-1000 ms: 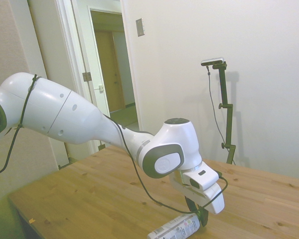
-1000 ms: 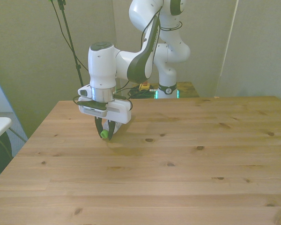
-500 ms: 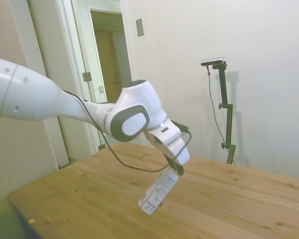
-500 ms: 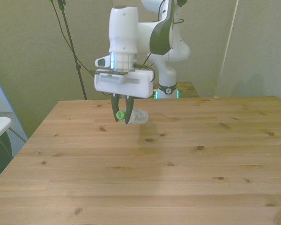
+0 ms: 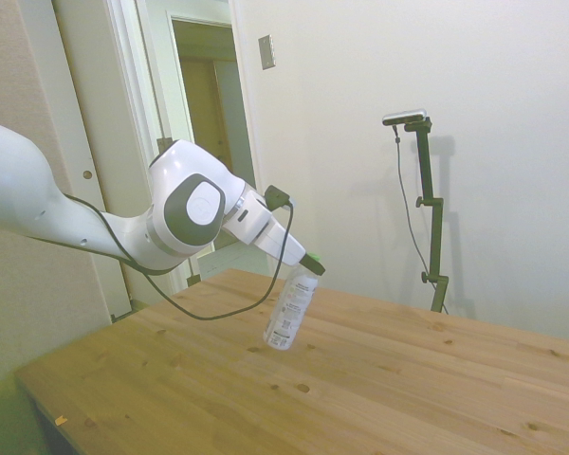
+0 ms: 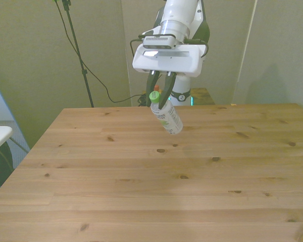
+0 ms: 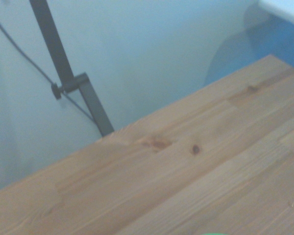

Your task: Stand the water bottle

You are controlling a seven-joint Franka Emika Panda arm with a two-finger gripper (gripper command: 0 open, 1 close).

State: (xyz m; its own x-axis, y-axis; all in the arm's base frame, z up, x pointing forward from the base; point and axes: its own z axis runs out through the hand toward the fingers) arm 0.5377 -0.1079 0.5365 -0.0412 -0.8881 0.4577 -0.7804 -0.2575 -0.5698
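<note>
The water bottle [image 5: 290,311] [image 6: 167,118], clear plastic with a green cap and a white printed label, hangs in the air above the wooden table [image 5: 389,389] [image 6: 156,181]. It is tilted, cap uppermost, its base pointing down toward the front view's right. My gripper [image 5: 310,267] [image 6: 158,97] is shut on the bottle's neck just below the cap. The bottle's base is well off the table top. In the wrist view only a sliver of green at the picture's edge shows; the rest is table planks and wall.
Bare wooden planks lie on all sides below the bottle. The table's edge [image 6: 38,143] runs at the front view's left. A doorway [image 5: 209,133] stands behind the arm in the side view.
The gripper lifted the bottle off the table, carried it up and toward the far side, and turned it from lying flat to hanging tilted with the cap up.
</note>
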